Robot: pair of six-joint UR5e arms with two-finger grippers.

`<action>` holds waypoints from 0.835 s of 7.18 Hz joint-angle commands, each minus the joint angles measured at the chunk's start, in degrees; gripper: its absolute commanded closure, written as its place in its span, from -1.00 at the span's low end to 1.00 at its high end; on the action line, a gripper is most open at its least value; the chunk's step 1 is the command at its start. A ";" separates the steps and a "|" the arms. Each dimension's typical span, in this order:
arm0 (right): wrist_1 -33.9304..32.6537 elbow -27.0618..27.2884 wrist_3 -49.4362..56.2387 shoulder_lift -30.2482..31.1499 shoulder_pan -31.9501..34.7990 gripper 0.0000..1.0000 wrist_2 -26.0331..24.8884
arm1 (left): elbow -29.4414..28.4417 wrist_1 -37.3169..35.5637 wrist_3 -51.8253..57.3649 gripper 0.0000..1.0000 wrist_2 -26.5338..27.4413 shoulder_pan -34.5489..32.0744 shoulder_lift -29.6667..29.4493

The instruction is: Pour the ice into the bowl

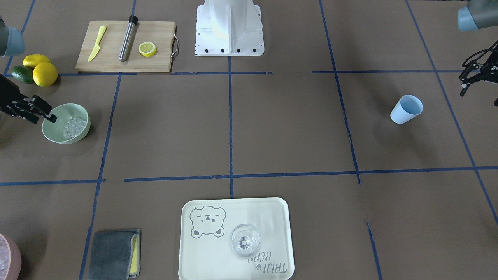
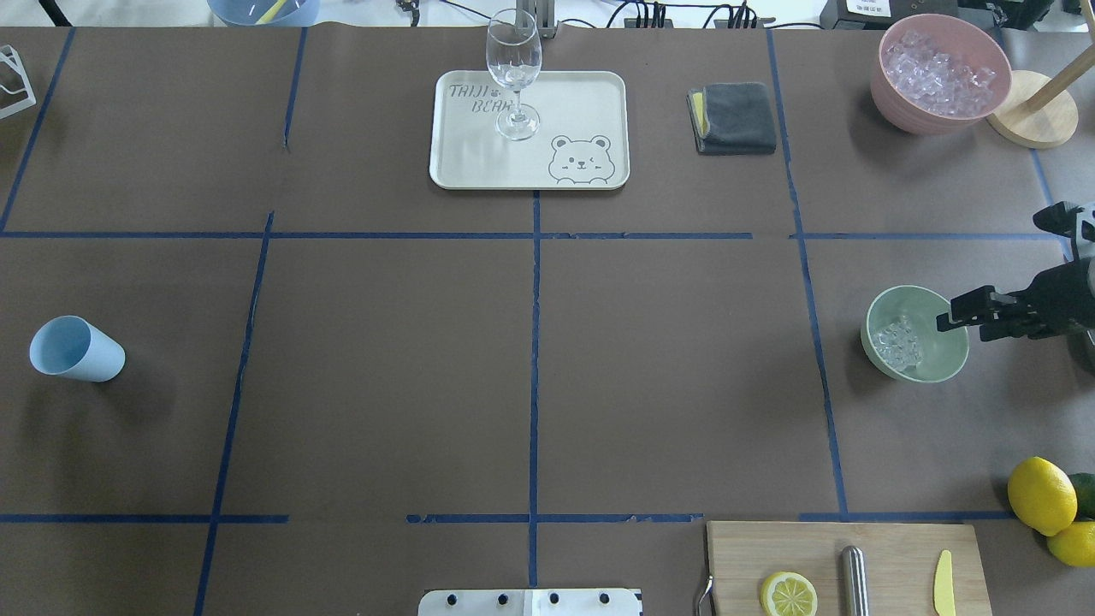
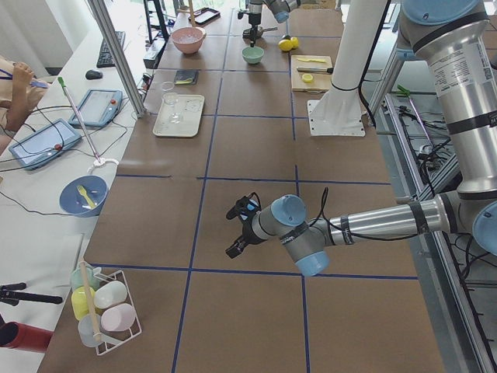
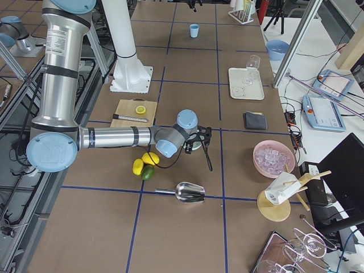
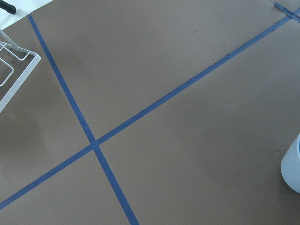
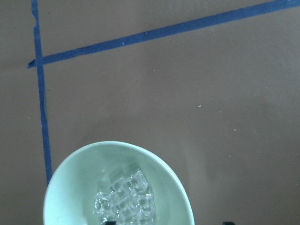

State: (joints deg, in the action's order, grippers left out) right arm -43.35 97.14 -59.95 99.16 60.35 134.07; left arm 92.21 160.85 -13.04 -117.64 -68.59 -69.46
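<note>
Brown paper covers the table (image 2: 385, 385), gridded with blue tape (image 2: 535, 342).

Counts:
- One mint bowl (image 2: 944, 358) sits at the robot's right edge. It holds one clump of ice (image 2: 898, 342), the cubes too bunched to count.
- One pink tub (image 2: 907, 111), also full of cubes, sits at the far right corner.
- One blue cup (image 2: 81, 351) stands upright, far on the robot's left.
- One tray (image 2: 479, 162) carries one clear glass (image 2: 515, 64).
- One grey cloth (image 2: 736, 115) lies folded beside the tray.
- One cutting board (image 1: 113, 58) holds one lemon half (image 1: 148, 49), one steel rod (image 1: 127, 39) and one yellow knife (image 1: 96, 43).
- Two whole lemons (image 1: 44, 74) and one green fruit (image 1: 21, 74) are huddled together near the bowl.

Right gripper (image 2: 951, 313) is at the bowl's rim. Its wrist camera shows the two fingertips wide apart, one over the bowl and one outside it, pinching nothing.

Left gripper (image 3: 235, 231) hovers over bare table beside the cup, fingers spread and empty.

View differences:
- The exterior right view alone shows one metal scoop (image 4: 189, 192), lying on the table past the lemons.
- The overhead shows the whole tub, while the front-facing view catches only a sliver of it.
- The left wrist camera sees a tape cross, a corner of a white wire rack (image 5: 11, 70) and the cup's edge — no fingers.
- The right wrist camera looks straight down into the bowl, with the cubes clearest there.
</note>
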 commanded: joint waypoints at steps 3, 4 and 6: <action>-17.13 0.94 24.43 0.51 14.85 -1.00 5.41 | 1.12 -10.31 0.20 -1.00 -19.37 -9.83 -0.68; -23.47 1.29 35.93 0.51 17.59 -1.00 5.23 | 2.26 -14.12 0.47 -1.00 -20.77 -10.33 -0.59; -33.41 2.61 51.96 0.59 23.56 -1.00 5.14 | 2.88 -20.71 5.53 -1.00 -19.03 -13.30 -0.07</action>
State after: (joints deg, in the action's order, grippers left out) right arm -69.82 99.11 -18.65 99.74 80.04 139.18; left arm 94.23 144.48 -10.75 -136.83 -79.44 -69.92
